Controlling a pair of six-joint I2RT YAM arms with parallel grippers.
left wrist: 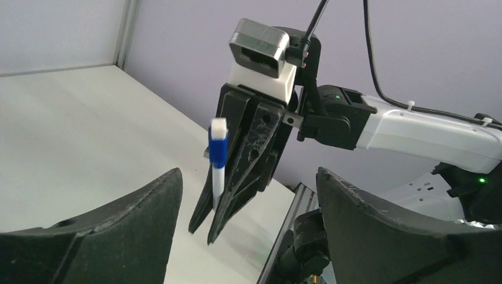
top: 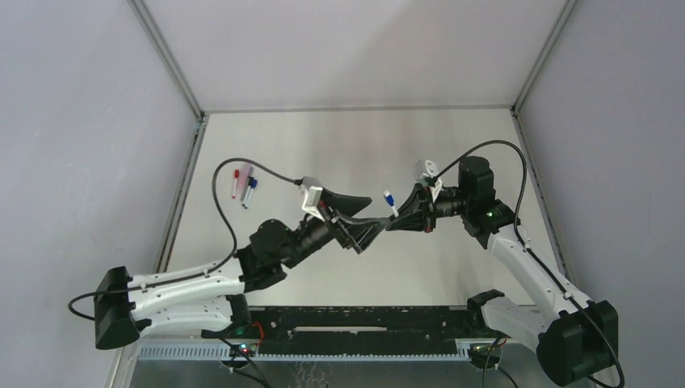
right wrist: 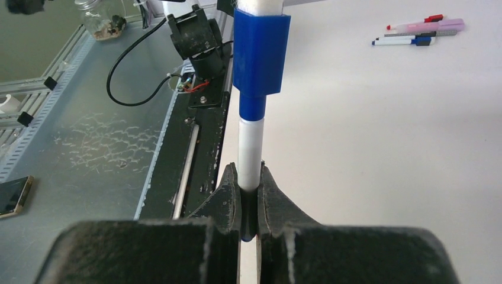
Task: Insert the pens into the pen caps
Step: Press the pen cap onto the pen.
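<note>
Mid-table, left hand (top: 378, 210) opposite right hand (right wrist: 250, 186)

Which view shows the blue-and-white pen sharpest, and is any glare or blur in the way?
Right wrist: the blue-and-white pen is sharp where the right gripper clamps it; the gripper's near body is out of focus. Left wrist: the pen looks softer, slightly smeared. Top external: the pen is tiny, and a soft sheen streaks the table.

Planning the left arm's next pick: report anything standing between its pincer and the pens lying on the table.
Nothing visible blocks it. The left pincer hangs open in the air, and bare table separates it from the pens at the far left. Only the arm's own black cable arcs close beside them.
</note>
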